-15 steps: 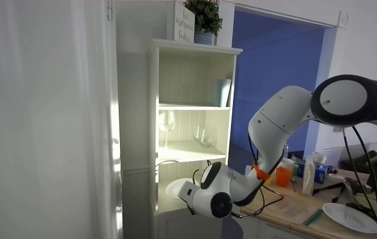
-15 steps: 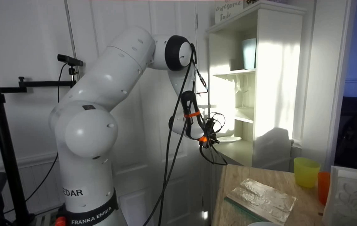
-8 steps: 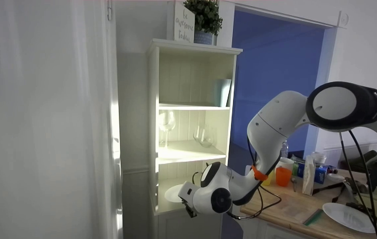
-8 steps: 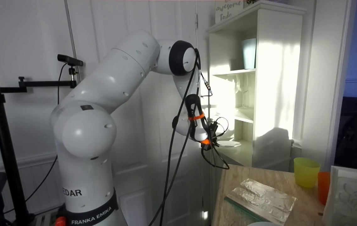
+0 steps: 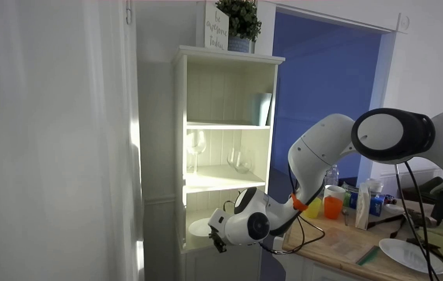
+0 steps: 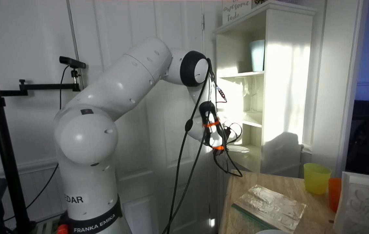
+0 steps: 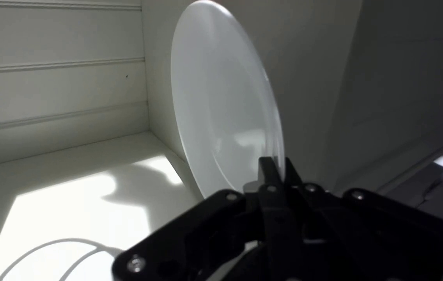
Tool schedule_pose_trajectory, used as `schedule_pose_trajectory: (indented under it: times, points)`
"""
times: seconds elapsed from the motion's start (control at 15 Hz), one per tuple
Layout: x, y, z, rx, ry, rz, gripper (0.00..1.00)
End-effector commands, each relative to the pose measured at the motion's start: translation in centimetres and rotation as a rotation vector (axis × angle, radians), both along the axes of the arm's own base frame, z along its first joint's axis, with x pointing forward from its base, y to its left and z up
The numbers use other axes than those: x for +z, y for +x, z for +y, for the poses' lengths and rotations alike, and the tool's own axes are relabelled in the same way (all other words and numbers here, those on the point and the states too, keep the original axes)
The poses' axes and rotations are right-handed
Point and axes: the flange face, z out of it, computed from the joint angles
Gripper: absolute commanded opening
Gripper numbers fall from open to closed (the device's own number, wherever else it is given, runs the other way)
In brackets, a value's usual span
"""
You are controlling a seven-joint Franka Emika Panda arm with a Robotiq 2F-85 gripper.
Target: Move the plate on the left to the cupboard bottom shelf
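In the wrist view, a small, white, round, shallow plate (image 7: 221,89) is being gripped by its rim in the black pincer (image 7: 281,168). In both exterior views, it is being held over the flat white bottom shelf (image 5: 197,244), contact unclear.

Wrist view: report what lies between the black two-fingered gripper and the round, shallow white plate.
Nothing visible: in the wrist view, the gripper is shut on the plate, at its rim.

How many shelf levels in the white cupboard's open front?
3: upper shelf, middle shelf holding glasses, and bottom shelf, partly hidden behind the plate and arm. Any behind the lower panel would be unseen.
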Motion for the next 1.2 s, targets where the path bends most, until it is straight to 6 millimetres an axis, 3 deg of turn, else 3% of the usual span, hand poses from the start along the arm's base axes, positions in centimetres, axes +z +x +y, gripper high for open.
schedule_pose_trajectory:
  times: [0.0, 1.13]
  points:
    - [-0.4, 1.6, 0.2, 0.055, 0.027, -0.007, 0.01]
    - [-1.8, 3.7, -0.8, 0.047, 0.073, 0.044, 0.01]
